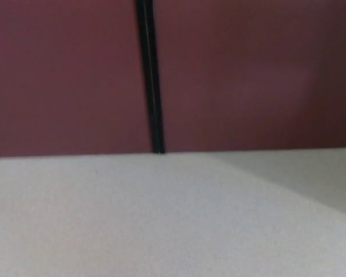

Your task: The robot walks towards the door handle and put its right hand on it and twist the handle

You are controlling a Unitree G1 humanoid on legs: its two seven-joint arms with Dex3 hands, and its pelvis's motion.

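Observation:
The head view holds only the lower part of a dark red double door and the pale floor in front of it. A black vertical seam runs between the two door leaves, left of centre. No door handle shows in this picture. Neither of my hands nor any part of my arms is in view. The picture is slightly blurred.
Pale speckled floor fills the lower half and meets the door's bottom edge along a straight line. A darker shadow band crosses the floor at the right.

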